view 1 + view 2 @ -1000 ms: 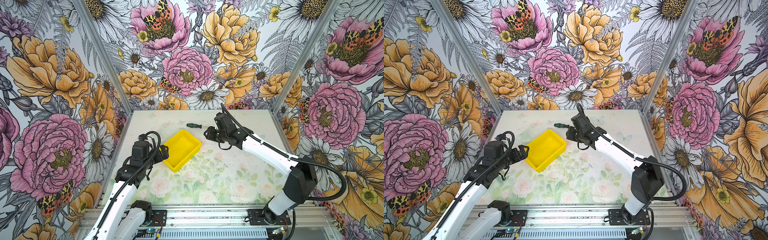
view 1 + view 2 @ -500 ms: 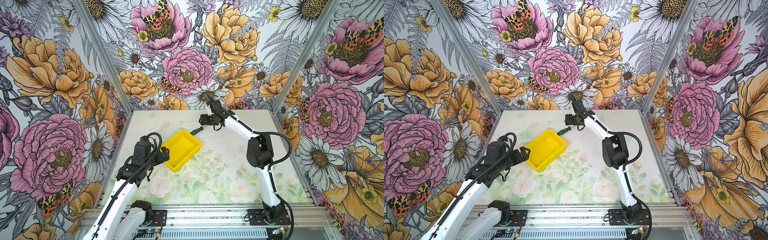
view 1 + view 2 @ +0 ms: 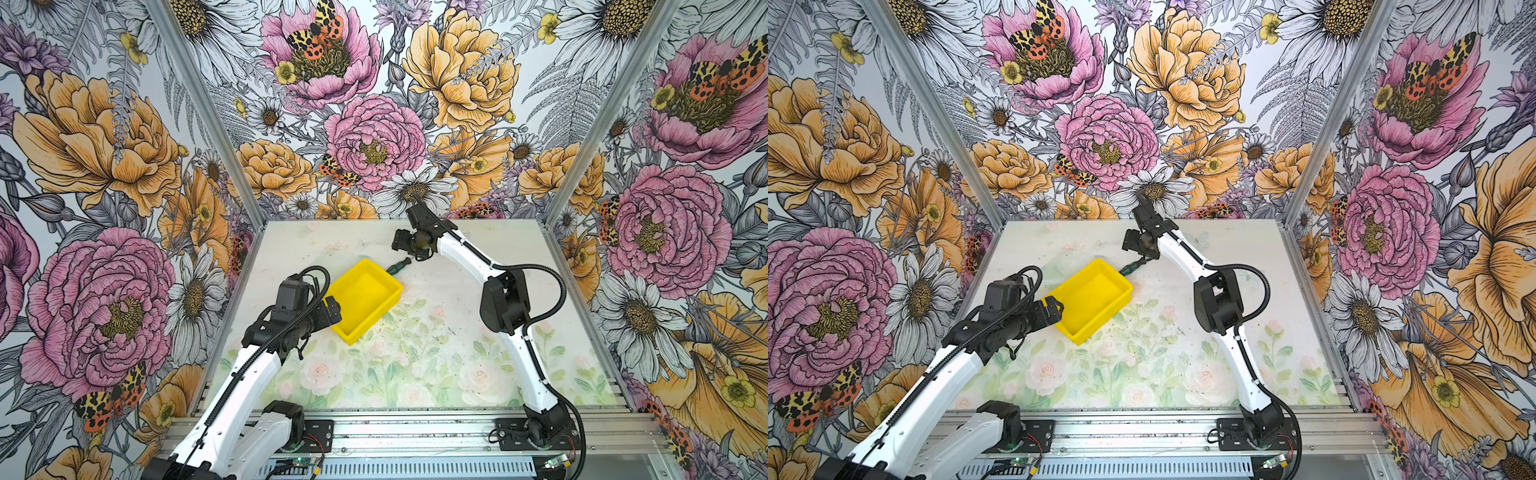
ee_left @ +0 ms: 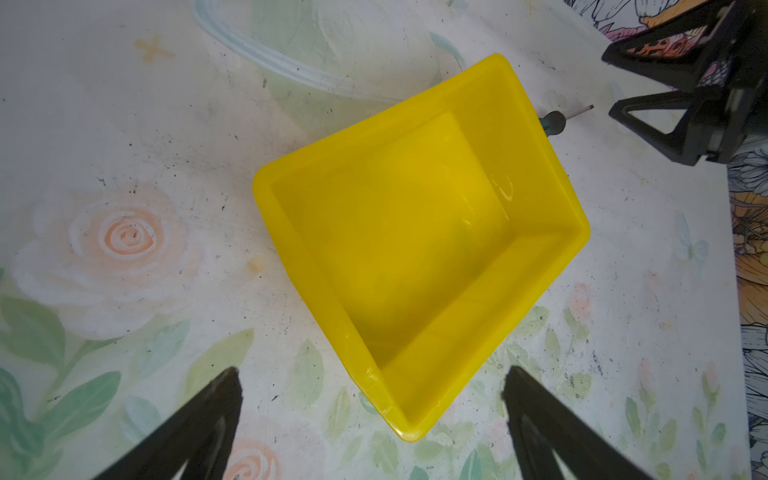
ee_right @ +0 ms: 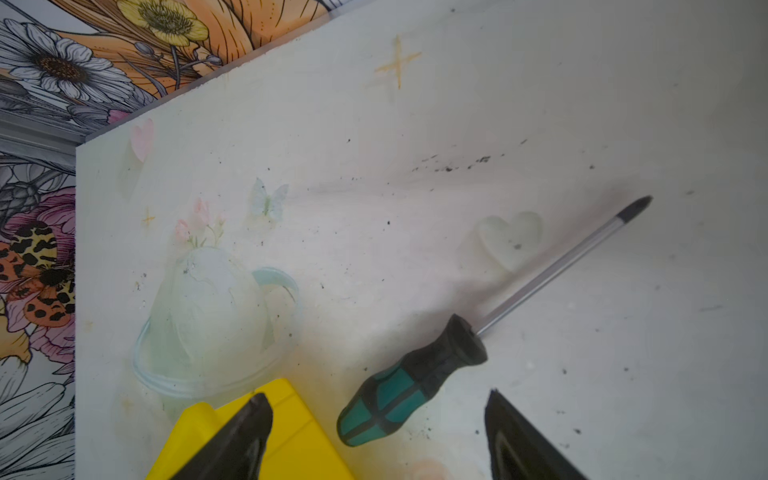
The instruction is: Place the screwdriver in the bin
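The screwdriver (image 5: 415, 382), with a moulded green-black handle and thin steel shaft, lies flat near the worktop's (image 3: 415, 353) far edge, just beside the glossy yellow bin (image 3: 365, 295). The right gripper (image 3: 397, 244) hovers over it, released. The left gripper (image 3: 334, 309) is likewise released.

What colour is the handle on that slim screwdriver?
The slim metal-shafted screwdriver has a teal-green handle with black bands, clearest in the right wrist view.
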You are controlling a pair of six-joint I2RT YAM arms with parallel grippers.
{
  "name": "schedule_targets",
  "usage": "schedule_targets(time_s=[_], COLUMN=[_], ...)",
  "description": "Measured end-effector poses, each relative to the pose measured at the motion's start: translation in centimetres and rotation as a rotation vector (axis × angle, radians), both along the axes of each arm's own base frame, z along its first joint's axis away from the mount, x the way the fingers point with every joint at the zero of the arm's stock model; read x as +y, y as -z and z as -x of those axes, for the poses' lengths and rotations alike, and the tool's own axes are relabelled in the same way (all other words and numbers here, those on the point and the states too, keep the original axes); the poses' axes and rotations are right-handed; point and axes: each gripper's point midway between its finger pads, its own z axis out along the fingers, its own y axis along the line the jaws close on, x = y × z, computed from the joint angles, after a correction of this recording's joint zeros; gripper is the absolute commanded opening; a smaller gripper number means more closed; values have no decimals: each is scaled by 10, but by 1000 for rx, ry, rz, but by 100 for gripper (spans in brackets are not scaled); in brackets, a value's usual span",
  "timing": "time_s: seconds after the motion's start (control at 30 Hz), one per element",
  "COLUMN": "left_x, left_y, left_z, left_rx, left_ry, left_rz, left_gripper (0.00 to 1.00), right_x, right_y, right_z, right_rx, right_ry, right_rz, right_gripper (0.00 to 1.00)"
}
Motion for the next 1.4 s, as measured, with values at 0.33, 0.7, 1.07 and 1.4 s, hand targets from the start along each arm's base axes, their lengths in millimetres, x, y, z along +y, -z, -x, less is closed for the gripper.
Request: schedule_targets(time_s=[0.33, 0.7, 1.07, 1.4], left_x=[8, 12, 17, 27], left_y=[-23, -38, -42, -53], left_z=[2, 8, 9, 11], left_rx=[-115, -188, -215, -268], left_ry=[-29, -39, -62, -105], left_rz=[20, 25, 9, -14], left_gripper=[99, 99, 99, 99], right_x=[-5, -23, -37, -50], right_y=[21, 50, 76, 85], right_z=[8, 12, 17, 23], right_rx=[80, 164, 204, 213], right_ry=[151, 276, 343, 351], right_rz=[15, 54, 126, 194], right_gripper=[99, 98, 77, 28])
